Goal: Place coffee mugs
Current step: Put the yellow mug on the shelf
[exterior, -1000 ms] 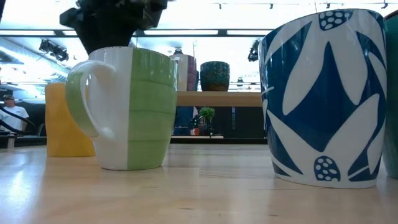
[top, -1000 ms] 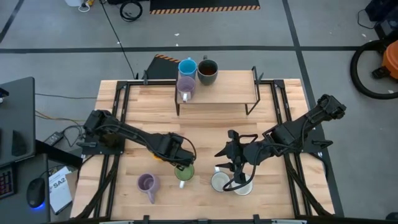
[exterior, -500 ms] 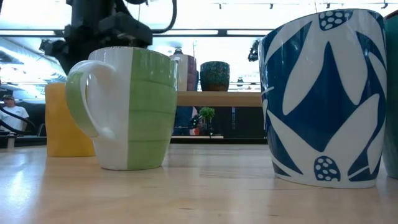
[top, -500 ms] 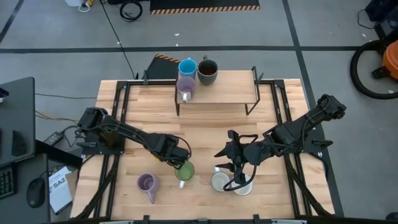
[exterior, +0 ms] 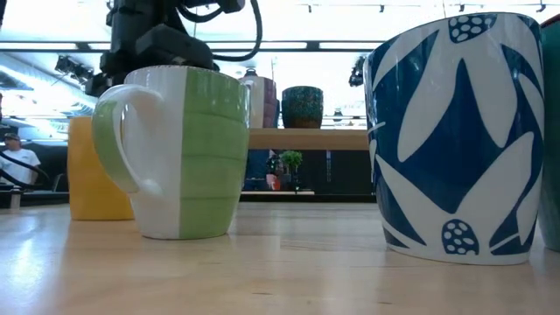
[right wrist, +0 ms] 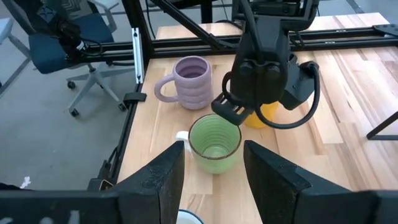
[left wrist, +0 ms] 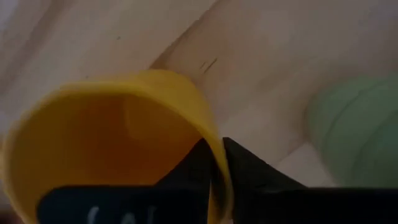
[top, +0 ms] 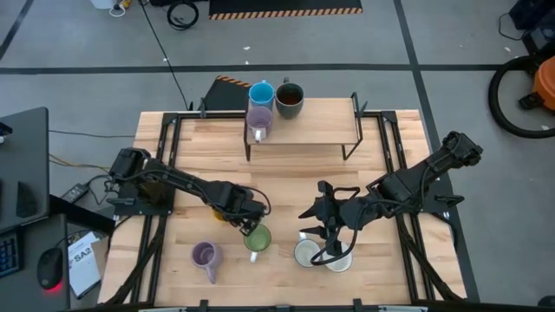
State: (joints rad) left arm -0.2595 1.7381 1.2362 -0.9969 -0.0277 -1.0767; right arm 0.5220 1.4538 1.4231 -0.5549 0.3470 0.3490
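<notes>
An orange mug (left wrist: 112, 130) stands on the table just left of a green-and-white mug (top: 257, 238). My left gripper (left wrist: 216, 149) points down at the orange mug and is shut on it. The orange mug also shows behind the green mug (exterior: 188, 149) in the low view, at the orange mug's side (exterior: 92, 171). A lilac mug (top: 205, 256) stands near the front left. My right gripper (right wrist: 214, 186) hangs open above two white mugs (top: 306, 253) at the near right, with nothing between its fingers. My left gripper pinches the orange mug's rim (left wrist: 208, 127) on the side toward the green mug, one finger (left wrist: 189, 168) inside the mug and one finger (left wrist: 249, 171) outside. The fingers come from above, pointing down. The mug stands upright with its base on the table.
A low shelf (top: 303, 130) at the far middle carries a blue mug (top: 261, 93), a lilac mug (top: 259, 119) and a dark brown mug (top: 289, 100). A blue-and-white patterned mug (exterior: 455, 131) stands close to the low camera. Bare wood lies between the shelf and the arms.
My left gripper has come down behind the green mug onto the orange mug and shifted a little toward the table's left edge. The mugs stand where they were.
</notes>
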